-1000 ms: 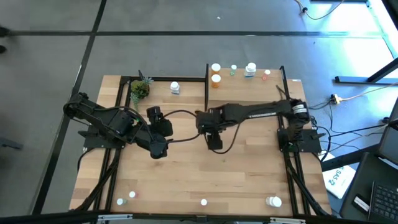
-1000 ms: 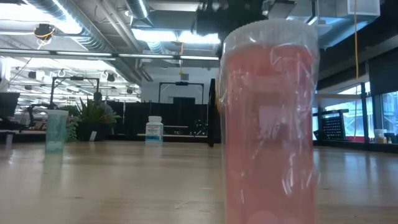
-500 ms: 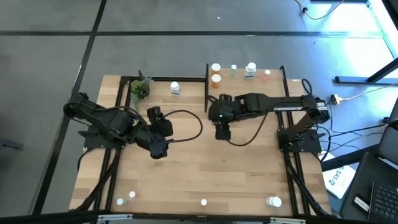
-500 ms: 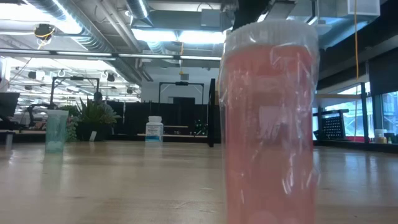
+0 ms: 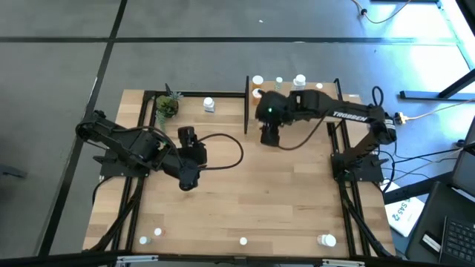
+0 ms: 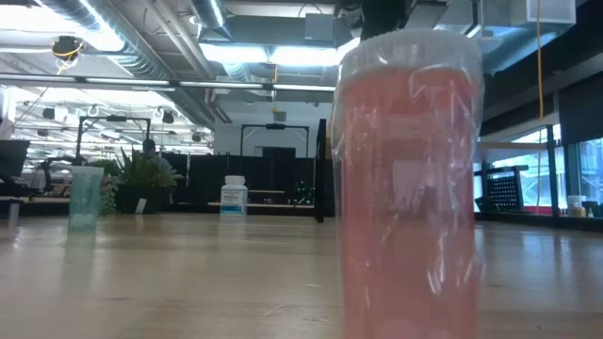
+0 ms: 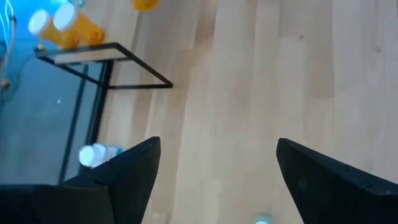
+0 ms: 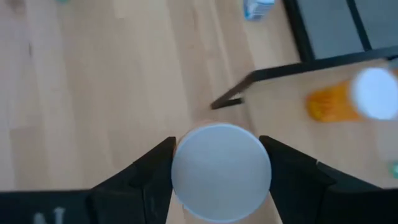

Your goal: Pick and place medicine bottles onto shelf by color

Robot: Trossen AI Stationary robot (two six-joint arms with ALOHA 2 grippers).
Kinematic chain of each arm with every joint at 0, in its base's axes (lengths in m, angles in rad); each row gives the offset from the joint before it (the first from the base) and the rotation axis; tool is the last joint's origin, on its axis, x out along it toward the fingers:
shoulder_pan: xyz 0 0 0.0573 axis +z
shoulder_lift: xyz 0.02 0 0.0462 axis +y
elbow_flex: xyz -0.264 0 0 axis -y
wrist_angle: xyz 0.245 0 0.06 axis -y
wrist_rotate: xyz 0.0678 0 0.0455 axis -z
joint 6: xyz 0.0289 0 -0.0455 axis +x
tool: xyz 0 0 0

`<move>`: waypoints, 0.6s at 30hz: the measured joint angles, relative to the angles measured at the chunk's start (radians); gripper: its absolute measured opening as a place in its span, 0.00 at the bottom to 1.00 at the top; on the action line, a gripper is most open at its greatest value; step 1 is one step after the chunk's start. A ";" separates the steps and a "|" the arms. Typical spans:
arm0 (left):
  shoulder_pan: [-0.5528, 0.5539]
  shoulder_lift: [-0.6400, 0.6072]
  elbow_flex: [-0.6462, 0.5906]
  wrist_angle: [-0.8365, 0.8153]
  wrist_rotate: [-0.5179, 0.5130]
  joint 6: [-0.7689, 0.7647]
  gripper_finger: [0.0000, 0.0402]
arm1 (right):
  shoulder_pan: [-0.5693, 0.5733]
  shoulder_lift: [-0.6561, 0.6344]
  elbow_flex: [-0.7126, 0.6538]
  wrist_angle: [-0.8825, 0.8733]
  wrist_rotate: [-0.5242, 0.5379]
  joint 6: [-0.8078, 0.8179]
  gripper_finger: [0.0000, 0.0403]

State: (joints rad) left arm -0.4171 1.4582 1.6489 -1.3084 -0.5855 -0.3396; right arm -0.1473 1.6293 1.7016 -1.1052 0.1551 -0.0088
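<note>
My right hand (image 8: 221,171) is clamped on a white-capped bottle (image 8: 221,172) and hovers beside the shelf (image 5: 326,100), near the orange bottle (image 8: 333,102) standing on it. My left hand (image 7: 214,165) hangs over the desk (image 5: 245,200) with its fingers spread apart, holding nothing.

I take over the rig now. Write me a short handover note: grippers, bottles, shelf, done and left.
Right gripper: shut on a white-capped bottle, carried near the shelf; body colour hidden.
Left gripper: open, empty, over mid-table.
Done: shelf holds two orange bottles, a green one, a white one and a reddish one.
Left: place the carried bottle; four bottles wait along the near edge, one by the plant.
</note>
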 joint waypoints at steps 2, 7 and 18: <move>0.000 0.000 0.000 0.000 -0.001 0.032 0.79 | -0.028 0.005 0.033 -0.022 -0.001 -0.004 0.54; 0.000 0.000 0.000 0.007 -0.001 0.036 0.79 | -0.084 0.013 0.116 -0.009 -0.062 -0.025 0.55; 0.059 0.000 0.000 0.028 -0.010 -0.021 0.79 | -0.116 0.069 0.150 -0.049 -0.074 -0.026 0.55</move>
State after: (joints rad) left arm -0.3583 1.4582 1.6489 -1.2801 -0.5957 -0.3604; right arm -0.2636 1.6983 1.8519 -1.1538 0.0813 -0.0350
